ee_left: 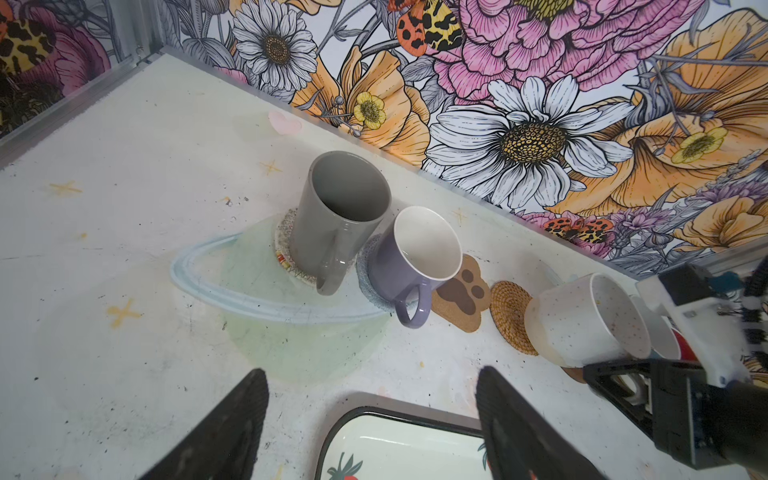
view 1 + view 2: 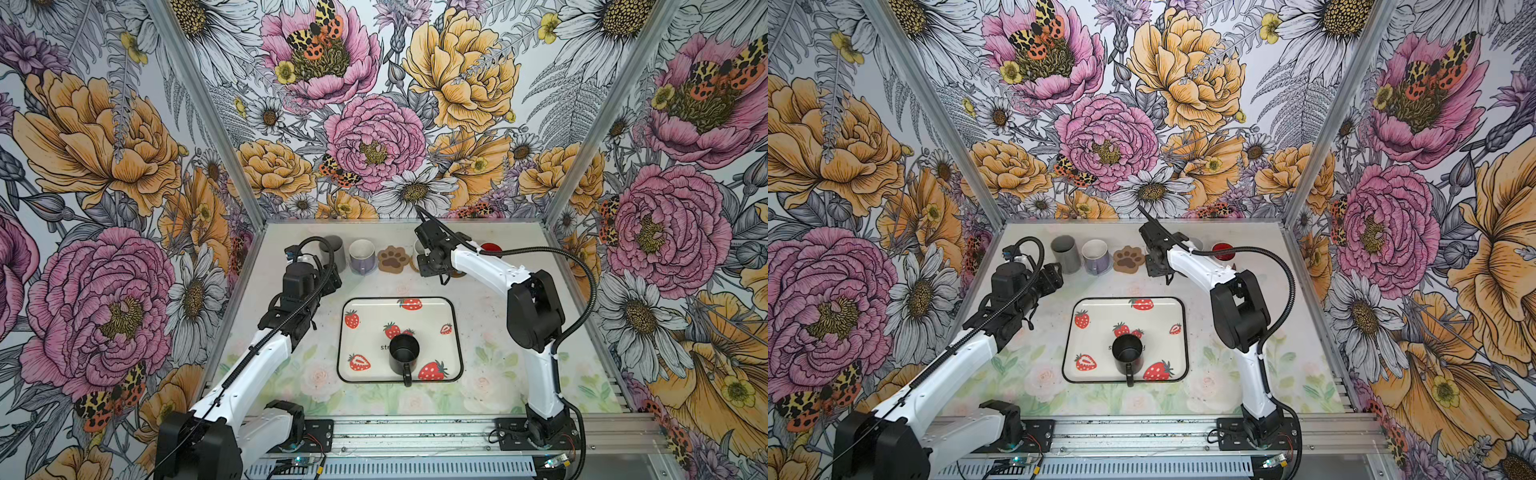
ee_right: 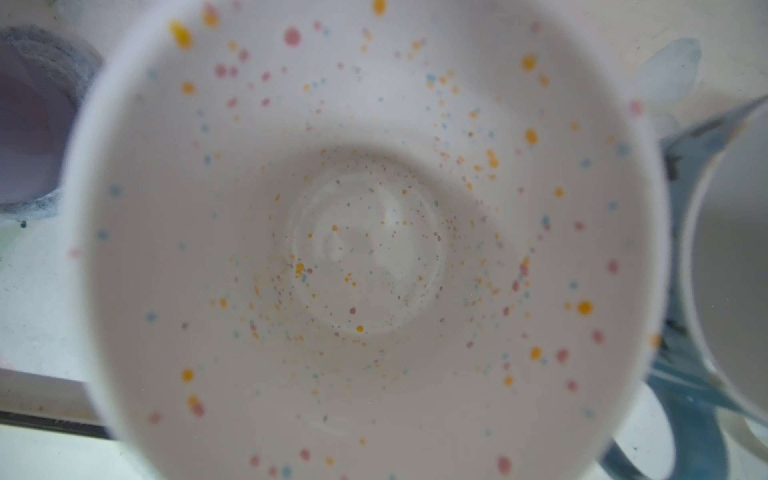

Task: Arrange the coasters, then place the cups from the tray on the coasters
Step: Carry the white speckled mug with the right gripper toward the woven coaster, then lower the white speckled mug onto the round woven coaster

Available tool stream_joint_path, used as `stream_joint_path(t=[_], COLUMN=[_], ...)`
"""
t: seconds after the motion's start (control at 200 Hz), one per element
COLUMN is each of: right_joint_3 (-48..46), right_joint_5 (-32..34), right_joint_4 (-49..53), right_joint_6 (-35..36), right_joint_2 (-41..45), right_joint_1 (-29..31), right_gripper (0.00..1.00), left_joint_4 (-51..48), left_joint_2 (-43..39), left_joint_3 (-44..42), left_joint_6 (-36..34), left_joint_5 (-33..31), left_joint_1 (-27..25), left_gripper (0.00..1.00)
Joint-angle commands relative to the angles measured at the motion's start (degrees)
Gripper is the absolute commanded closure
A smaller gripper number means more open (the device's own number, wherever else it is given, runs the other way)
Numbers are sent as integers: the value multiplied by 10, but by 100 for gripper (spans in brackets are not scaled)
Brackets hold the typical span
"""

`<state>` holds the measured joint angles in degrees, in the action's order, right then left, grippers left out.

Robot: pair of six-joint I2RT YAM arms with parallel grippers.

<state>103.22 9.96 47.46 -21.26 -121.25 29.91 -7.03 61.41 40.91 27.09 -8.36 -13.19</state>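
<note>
We see the right gripper (image 1: pixel 619 380) closed on the handle of the speckled mug (image 1: pixel 582 324), at the far side of the table, a little right of centre. The mug is tilted, with its mouth leaning toward the right. Its base is over the right part of the rattan coaster (image 1: pixel 509 316), but we cannot tell whether base and coaster touch. The right wrist view looks straight into the mug (the bowl fills nearly the whole picture), so the mug sits directly below that wrist.

Just right of it stands the blue mug (image 3: pixel 681 374), and beyond that the red-lined mug (image 2: pixel 491 249). Left of the rattan coaster lies the paw coaster (image 2: pixel 392 258), bare. Next comes the lavender mug (image 2: pixel 362 255) and then the grey mug (image 2: pixel 332 251), each upright on a round coaster.

The left gripper (image 1: pixel 374 419) is empty, its jaws spread wide. It hangs above the table between the tray's far left corner and the grey mug, touching neither.

The tray (image 2: pixel 436 353) lies in the middle of the table, well apart from both grippers. On it the black mug (image 2: pixel 403 353) stands alone, with its handle pointing toward the near edge.
</note>
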Motion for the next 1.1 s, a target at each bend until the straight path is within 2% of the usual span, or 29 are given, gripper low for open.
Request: stream_joint_path(t=[0.0, 0.38, 1.096], right_joint_3=[44, 78, 96], right_joint_5=[9, 8, 6], right_joint_4=[-34, -34, -34], right_joint_6=[13, 15, 15], right_joint_2=[-8, -51, -74], right_joint_1=[-6, -16, -24], right_gripper=[100, 100, 100], left_joint_4=[8, 3, -2], left_joint_2=[-6, -11, -16], left_joint_3=[-2, -3, -3], left_joint_6=[2, 1, 0], left_joint_5=[10, 6, 5], left_joint_1=[7, 8, 10], left_gripper=[20, 20, 20])
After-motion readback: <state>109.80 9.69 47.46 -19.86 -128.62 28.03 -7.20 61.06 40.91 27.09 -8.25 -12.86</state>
